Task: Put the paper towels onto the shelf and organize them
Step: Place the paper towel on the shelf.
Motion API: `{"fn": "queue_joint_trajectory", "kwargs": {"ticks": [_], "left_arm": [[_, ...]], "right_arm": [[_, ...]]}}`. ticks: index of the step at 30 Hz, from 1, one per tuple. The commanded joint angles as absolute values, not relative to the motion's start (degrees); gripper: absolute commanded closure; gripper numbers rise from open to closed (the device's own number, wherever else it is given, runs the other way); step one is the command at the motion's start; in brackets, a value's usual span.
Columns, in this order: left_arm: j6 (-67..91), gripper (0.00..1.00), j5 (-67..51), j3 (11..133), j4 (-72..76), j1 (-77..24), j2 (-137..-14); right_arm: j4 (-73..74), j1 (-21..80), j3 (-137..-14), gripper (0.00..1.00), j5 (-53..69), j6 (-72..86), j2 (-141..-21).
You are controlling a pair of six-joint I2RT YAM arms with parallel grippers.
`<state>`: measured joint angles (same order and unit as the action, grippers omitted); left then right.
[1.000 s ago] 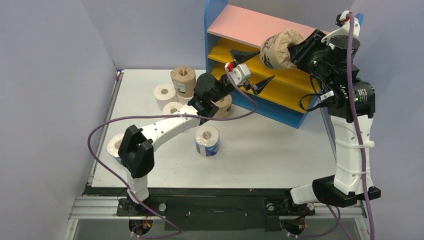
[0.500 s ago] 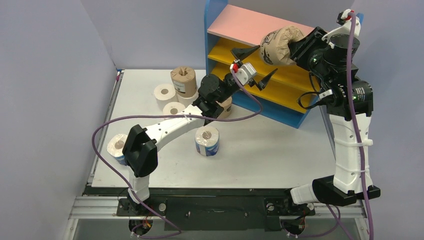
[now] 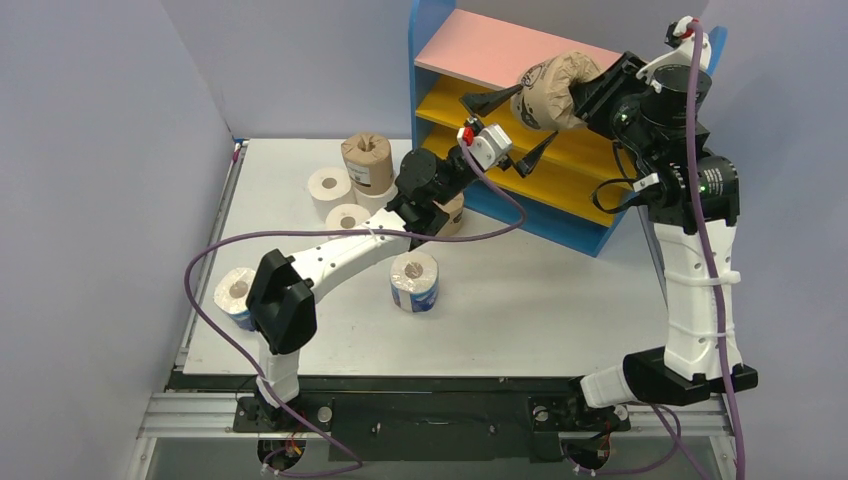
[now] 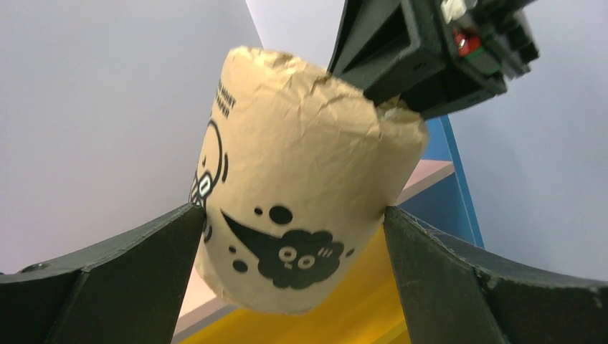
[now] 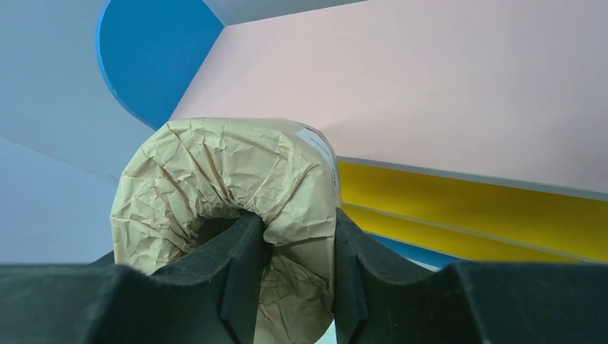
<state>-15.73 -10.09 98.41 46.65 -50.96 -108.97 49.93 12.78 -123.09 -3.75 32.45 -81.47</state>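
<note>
A brown-wrapped paper towel roll (image 3: pixel 553 90) hangs in the air in front of the shelf (image 3: pixel 478 48), level with its pink top board. My right gripper (image 3: pixel 588 93) is shut on the roll's wall (image 5: pixel 287 179), one finger in the hollow core and one outside (image 5: pixel 297 233). My left gripper (image 3: pixel 512 128) is open wide just below and left of the roll. In the left wrist view the printed roll (image 4: pixel 301 193) fills the gap between its spread fingers (image 4: pixel 292 212); contact is unclear. The yellow boards (image 3: pixel 560 175) look bare where visible.
On the table stand a brown roll (image 3: pixel 366 160), three white rolls (image 3: pixel 329 186) (image 3: pixel 347 216), another brown roll (image 3: pixel 449 212) half hidden under the left arm, and two blue-and-white rolls (image 3: pixel 414 280) (image 3: pixel 236 295). The shelf stands at the table's back right.
The right gripper has kept the brown roll almost still, level with the pink board. The left gripper has risen, under the roll, staying open.
</note>
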Motion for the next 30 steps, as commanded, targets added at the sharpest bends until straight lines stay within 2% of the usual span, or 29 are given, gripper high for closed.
{"fn": "queue_joint_trajectory", "kwargs": {"ticks": [1, 30], "left_arm": [[-16.4, 0.04, -11.9, 103.4, 46.7, -51.5, -110.2], [-13.3, 0.04, -8.5, 109.3, 44.8, -50.4, -116.1]], "right_arm": [[45.1, 12.5, -124.4, 0.69, -2.5, 33.7, -82.3], [41.0, 11.4, -125.2, 0.69, -3.7, 36.4, -84.4]]}}
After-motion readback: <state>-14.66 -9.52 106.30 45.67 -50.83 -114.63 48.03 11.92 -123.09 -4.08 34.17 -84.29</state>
